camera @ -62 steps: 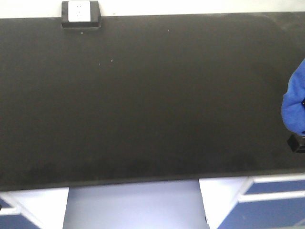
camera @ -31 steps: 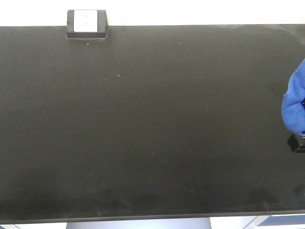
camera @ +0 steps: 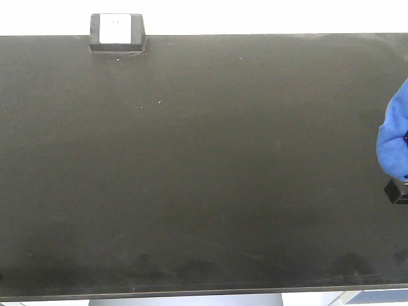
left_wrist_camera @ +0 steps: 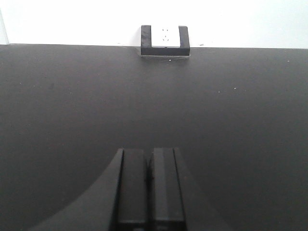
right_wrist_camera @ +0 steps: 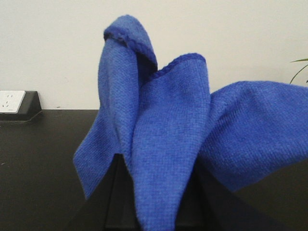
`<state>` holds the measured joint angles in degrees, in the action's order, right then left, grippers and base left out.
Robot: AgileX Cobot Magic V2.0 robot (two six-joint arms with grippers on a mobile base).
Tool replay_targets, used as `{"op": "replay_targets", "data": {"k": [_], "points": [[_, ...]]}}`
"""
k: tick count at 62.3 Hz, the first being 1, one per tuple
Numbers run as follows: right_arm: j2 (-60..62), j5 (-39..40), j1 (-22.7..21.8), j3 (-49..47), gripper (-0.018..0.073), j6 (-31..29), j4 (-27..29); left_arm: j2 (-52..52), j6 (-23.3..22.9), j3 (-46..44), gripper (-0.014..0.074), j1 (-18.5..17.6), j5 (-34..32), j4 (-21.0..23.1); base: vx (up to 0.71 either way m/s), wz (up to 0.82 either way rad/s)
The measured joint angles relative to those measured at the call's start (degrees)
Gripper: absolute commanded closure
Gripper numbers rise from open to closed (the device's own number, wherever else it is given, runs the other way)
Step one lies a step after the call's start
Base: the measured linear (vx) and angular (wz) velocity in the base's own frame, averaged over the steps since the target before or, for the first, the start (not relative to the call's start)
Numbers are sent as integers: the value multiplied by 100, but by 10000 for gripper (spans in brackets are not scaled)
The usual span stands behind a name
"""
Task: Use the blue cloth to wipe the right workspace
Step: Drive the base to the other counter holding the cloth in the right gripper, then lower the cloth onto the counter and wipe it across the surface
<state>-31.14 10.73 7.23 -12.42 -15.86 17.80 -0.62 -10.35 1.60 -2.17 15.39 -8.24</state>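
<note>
Right wrist view: blue cloth [right_wrist_camera: 161, 110] clamped in right gripper [right_wrist_camera: 156, 166]; left gripper [left_wrist_camera: 149, 156] closed.

Broad passable right workspace [camera: 204, 166], small black box [camera: 116, 33] standing at far edge

Plain white wall [right_wrist_camera: 240, 38] at the back, thin green plant leaves [right_wrist_camera: 302, 70] at its right edge.

left tool [left_wrist_camera: 149, 156]: matte black | two flat rectangular fingers [left_wrist_camera: 132, 185]
</note>
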Motion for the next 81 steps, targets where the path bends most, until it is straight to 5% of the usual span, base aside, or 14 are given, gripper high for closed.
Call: {"op": "replay_targets", "data": {"k": [33, 52, 64, 81], "points": [[-156, -551, 0, -104, 559, 92, 377, 0, 0, 0, 602, 0, 0, 0, 0, 0], [-2917, -2834, 0, -1515, 560, -202, 29, 0, 0, 0, 602, 0, 0, 0, 0, 0], [-4871, -2900, 0, -1975, 560, 218, -415, 0, 0, 0, 602, 0, 0, 0, 0, 0], [-5939, -2521, 139, -2189, 560, 623, -447, 0, 0, 0, 602, 0, 0, 0, 0, 0]]}}
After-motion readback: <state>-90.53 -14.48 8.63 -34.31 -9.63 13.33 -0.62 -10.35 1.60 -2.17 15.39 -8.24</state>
